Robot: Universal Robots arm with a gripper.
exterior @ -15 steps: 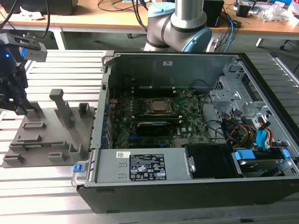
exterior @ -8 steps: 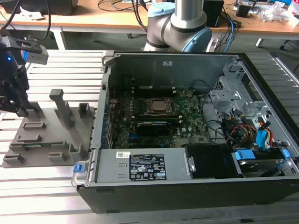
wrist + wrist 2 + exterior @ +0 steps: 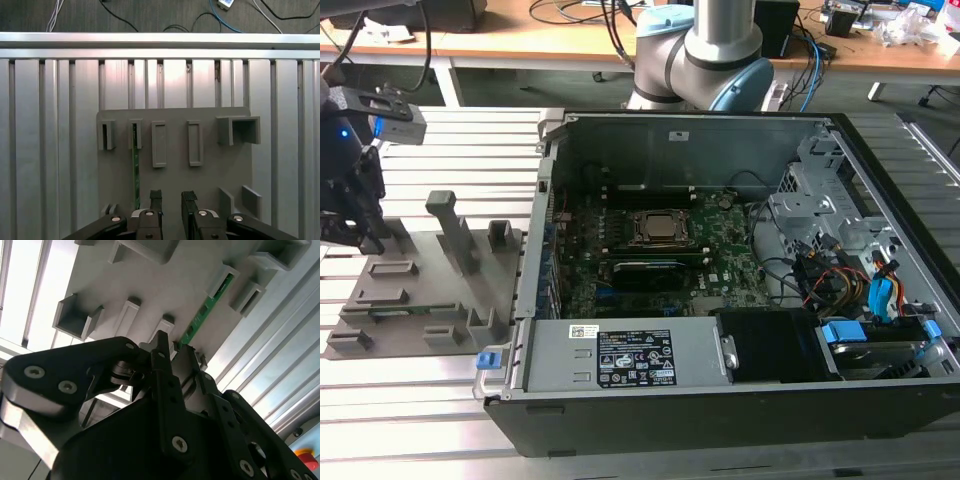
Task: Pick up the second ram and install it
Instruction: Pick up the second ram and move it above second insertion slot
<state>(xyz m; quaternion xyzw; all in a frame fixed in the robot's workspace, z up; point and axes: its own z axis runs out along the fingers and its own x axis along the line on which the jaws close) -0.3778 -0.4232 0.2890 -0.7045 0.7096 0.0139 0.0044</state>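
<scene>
Second ram (image 3: 135, 170) stands on edge in a slot of the grey fixture plate (image 3: 210, 180) on the slatted surface (image 3: 50, 150), probably so its top edge is free to grip. Pincer (image 3: 172, 200) hovers over the plate, fingers (image 3: 156, 199) slightly spread, gap empty. The ram sits just beside one finger, not between them.

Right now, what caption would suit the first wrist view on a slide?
Open end effector poised over the grey fixture plate, beside the upright green RAM stick.
</scene>
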